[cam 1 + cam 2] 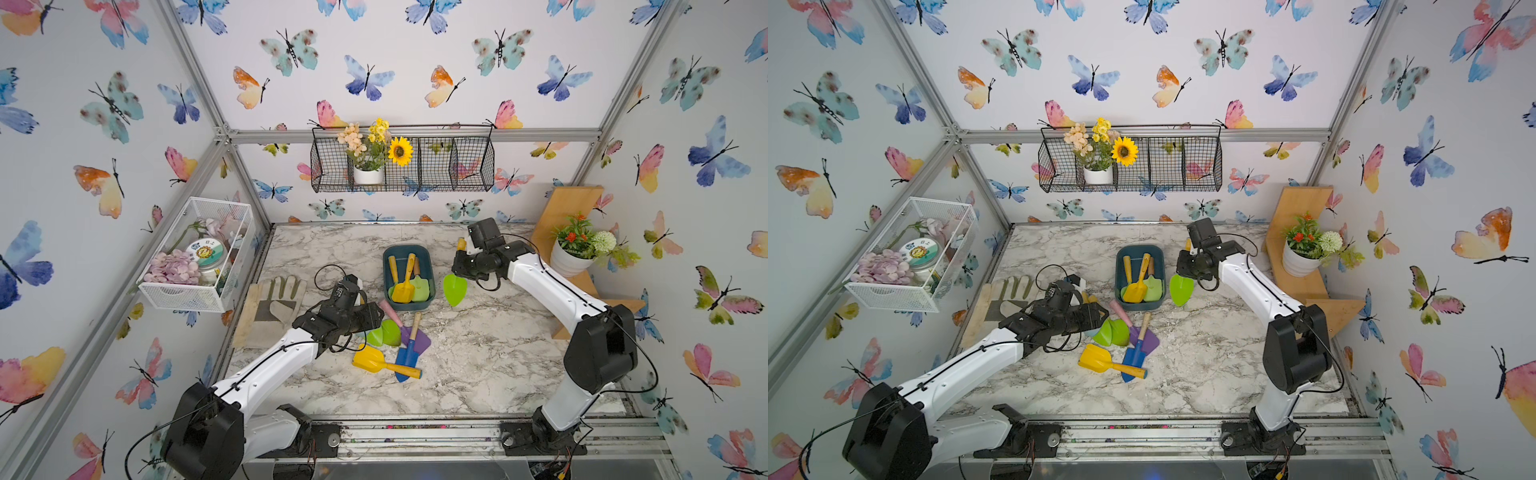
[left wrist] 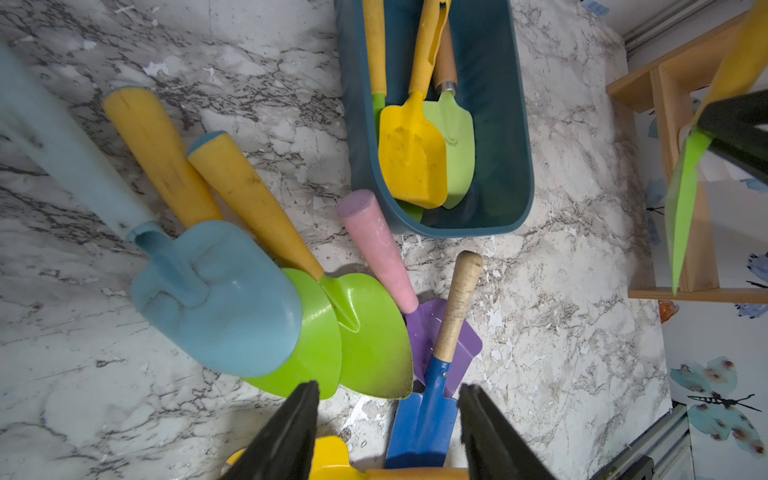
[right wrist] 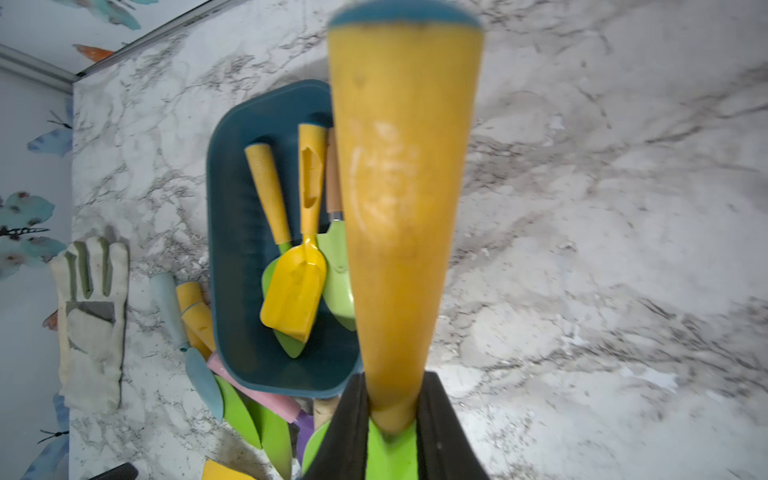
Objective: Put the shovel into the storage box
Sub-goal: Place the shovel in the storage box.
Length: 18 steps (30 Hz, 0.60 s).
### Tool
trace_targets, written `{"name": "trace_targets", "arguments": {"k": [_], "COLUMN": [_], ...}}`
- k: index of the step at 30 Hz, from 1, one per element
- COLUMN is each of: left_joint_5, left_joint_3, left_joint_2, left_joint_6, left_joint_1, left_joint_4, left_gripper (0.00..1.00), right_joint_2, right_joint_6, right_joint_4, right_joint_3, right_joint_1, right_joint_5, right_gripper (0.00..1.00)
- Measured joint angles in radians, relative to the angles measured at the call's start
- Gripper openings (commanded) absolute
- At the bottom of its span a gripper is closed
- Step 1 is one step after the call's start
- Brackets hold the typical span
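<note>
The teal storage box (image 1: 388, 266) (image 1: 1120, 270) stands mid-table and holds a yellow shovel (image 1: 404, 287) and two green ones. My right gripper (image 1: 461, 268) (image 3: 392, 415) is shut on a shovel with a yellow handle (image 3: 399, 208) and a green blade (image 1: 454, 289) (image 1: 1180, 289). It hangs blade down just right of the box. My left gripper (image 2: 388, 399) (image 1: 370, 322) is open over a pile of shovels in front of the box. A blue shovel (image 2: 428, 415) (image 1: 409, 353) lies below its jaws, which touch nothing.
The pile also holds green blades (image 2: 365, 332), a light blue shovel (image 2: 220, 299), a purple one (image 2: 419, 332) and a yellow scoop (image 1: 370, 359). A glove (image 1: 272, 307) lies at the left. A wooden shelf with a potted plant (image 1: 575, 249) stands at the right, and wire baskets (image 1: 195, 253) hang on the walls.
</note>
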Motion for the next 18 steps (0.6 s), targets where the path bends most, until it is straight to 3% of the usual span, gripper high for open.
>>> {"name": "trace_targets", "arguments": {"k": [8, 18], "left_joint_5": [0.056, 0.08], "left_joint_3": [-0.038, -0.055], "left_joint_2": [-0.064, -0.108], "left_joint_6": [-0.023, -0.03], "left_joint_1": [0.074, 0.086], "left_joint_4": [0.015, 0.012], "left_gripper": [0.6, 0.6], "right_joint_2": [0.235, 0.502], "right_joint_6": [-0.015, -0.021], "right_joint_4": [-0.047, -0.104], "right_joint_3": [0.299, 0.613], "right_joint_1": [0.108, 0.154], "right_joint_5": [-0.002, -0.01], "right_gripper": [0.11, 0.12]}}
